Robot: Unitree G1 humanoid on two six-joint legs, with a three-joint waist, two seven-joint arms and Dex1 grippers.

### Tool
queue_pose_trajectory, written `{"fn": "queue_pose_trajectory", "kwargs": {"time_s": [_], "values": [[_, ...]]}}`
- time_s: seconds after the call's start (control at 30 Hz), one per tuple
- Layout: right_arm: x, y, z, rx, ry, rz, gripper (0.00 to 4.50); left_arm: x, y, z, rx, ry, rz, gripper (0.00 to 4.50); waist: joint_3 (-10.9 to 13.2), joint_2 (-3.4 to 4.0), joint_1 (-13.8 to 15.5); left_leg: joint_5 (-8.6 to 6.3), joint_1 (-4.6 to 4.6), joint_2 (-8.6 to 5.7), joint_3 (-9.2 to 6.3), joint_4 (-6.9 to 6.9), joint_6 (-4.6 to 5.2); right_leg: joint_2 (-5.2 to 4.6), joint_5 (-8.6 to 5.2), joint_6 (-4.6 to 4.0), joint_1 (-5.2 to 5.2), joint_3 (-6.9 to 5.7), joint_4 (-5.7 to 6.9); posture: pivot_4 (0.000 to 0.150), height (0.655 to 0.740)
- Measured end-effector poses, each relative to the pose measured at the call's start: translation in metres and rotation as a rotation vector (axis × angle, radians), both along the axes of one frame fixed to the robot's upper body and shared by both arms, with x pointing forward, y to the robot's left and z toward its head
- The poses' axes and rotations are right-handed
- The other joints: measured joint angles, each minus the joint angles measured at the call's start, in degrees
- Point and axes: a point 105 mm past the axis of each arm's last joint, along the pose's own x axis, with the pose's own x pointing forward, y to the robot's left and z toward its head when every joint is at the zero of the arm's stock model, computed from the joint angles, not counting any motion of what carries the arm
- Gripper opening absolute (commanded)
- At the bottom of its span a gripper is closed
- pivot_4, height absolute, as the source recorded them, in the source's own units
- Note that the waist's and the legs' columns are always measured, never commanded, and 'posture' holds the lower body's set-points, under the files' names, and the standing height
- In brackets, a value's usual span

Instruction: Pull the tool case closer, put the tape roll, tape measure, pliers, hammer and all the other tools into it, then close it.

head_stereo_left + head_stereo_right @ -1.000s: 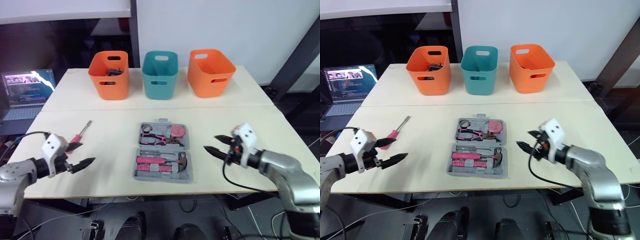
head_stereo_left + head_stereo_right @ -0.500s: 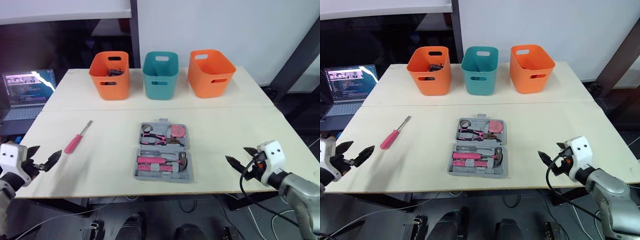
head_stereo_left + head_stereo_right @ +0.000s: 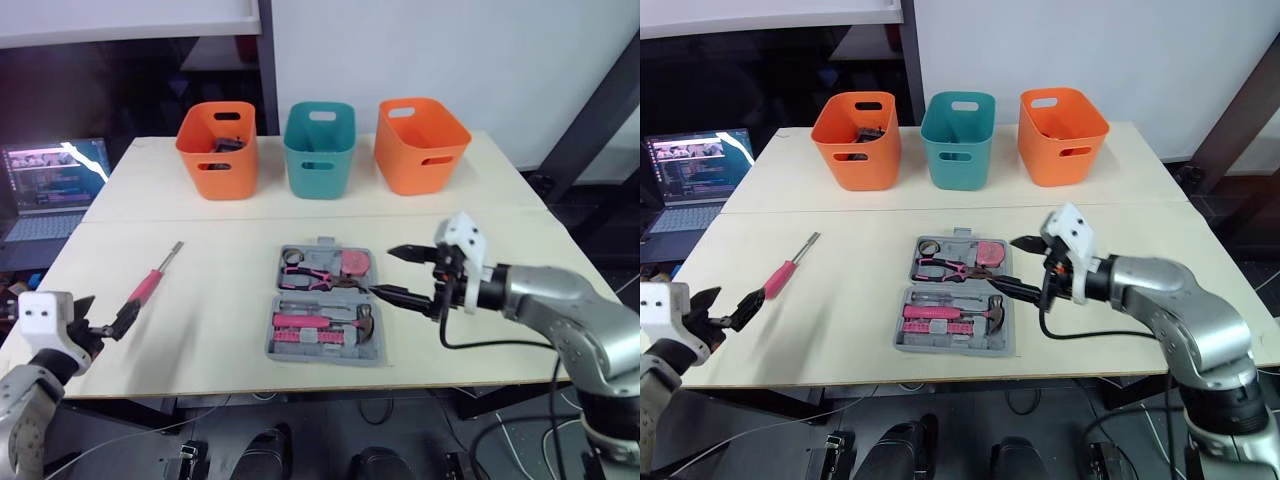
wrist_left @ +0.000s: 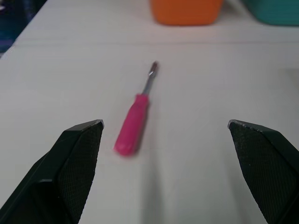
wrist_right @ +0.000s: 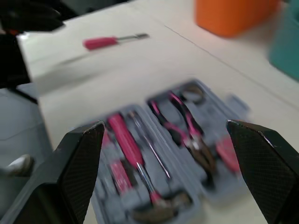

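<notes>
L fingers wide open, empty, near-left tabletop corner | pink-handled metal screwdriver just ahead, handle nearest, shaft toward far edge; left arm nearer | R fingers wide open, empty, over open grey plastic tool case

No legible text, label, brand, number or sign was found. Laptop screen, well left of tool case and beyond table edge, was lit; lines on it were too small to be read.
</notes>
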Motion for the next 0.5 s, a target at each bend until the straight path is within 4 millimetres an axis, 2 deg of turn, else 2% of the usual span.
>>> {"fn": "queue_pose_trajectory", "kwargs": {"time_s": [0.1,0.2,0.4,0.5], "values": [[0.009,0.012,0.010,-0.025,-0.003,0.053,4.42,-0.008,0.003,0.000,-0.006,0.022,0.052,4.50,0.0,-0.03,0.2,-0.01,0.00,-0.01,0.00,0.10,-0.01,-0.03,0.01,-0.01,0.00,0.00,-0.02,0.150,0.7400],[0.016,0.017,0.012,-0.056,-0.002,0.065,4.42,-0.003,-0.002,0.006,-0.022,0.015,0.050,4.50,0.0,-0.04,0.9,-0.03,0.00,-0.02,0.01,0.14,-0.01,-0.05,0.01,-0.05,0.01,0.01,-0.06,0.150,0.7400],[0.023,0.023,0.016,-0.086,-0.002,0.078,4.42,0.034,-0.002,0.025,0.046,0.059,0.010,4.50,0.0,-0.04,1.1,-0.02,-0.09,-0.05,0.01,0.08,0.01,-0.02,0.03,-0.03,-0.09,0.02,-0.06,0.150,0.7400],[0.024,0.022,0.013,-0.094,0.016,0.055,4.42,0.062,-0.005,0.038,0.054,0.081,-0.062,4.50,0.0,-0.04,1.2,0.00,-0.09,-0.04,-0.01,0.04,-0.01,0.03,0.03,-0.02,-0.15,0.00,0.00,0.150,0.7400]]}}
